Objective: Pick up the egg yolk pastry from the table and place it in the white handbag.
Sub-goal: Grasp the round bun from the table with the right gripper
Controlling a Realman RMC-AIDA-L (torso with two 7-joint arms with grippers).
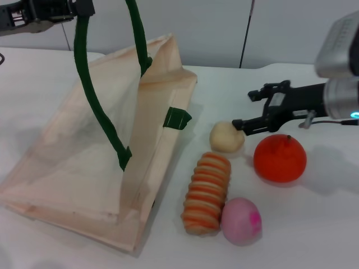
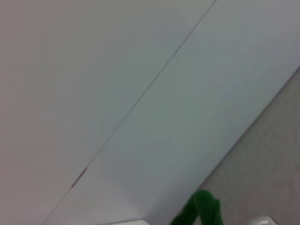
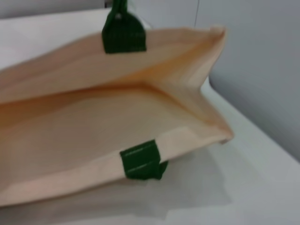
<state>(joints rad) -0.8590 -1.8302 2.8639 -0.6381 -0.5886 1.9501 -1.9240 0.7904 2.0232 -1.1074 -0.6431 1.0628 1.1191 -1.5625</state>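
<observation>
Surface [image 1: 314, 224]: white, carrying everything; its edges run out of the head view.
White handbag [image 1: 112, 151]: largest item, off-white cloth, lying on the robot's left with its mouth lifted open; its left side is cut off at the left edge of the view.
Green handle [image 1: 92, 89]: thick rope, pulled upward out of the top of the view.
Left hand [image 1: 39, 14]: top left corner, mostly cut off, at the raised handle; its fingers are nearly pressed together.
Right hand [image 1: 245, 110]: dark fingers spread apart, the lower tip at the pastry's right edge; contact is unclear.
Orange fruit [image 1: 280, 157]: just right of the pastry.
Striped roll [image 1: 207, 192]: orange-and-cream, in front of the pastry.
Pink ball [image 1: 242, 221]: touching the roll's near end.
Egg yolk pastry [image 1: 225, 137]: pale cream lump on the surface, between handbag and fruit.
</observation>
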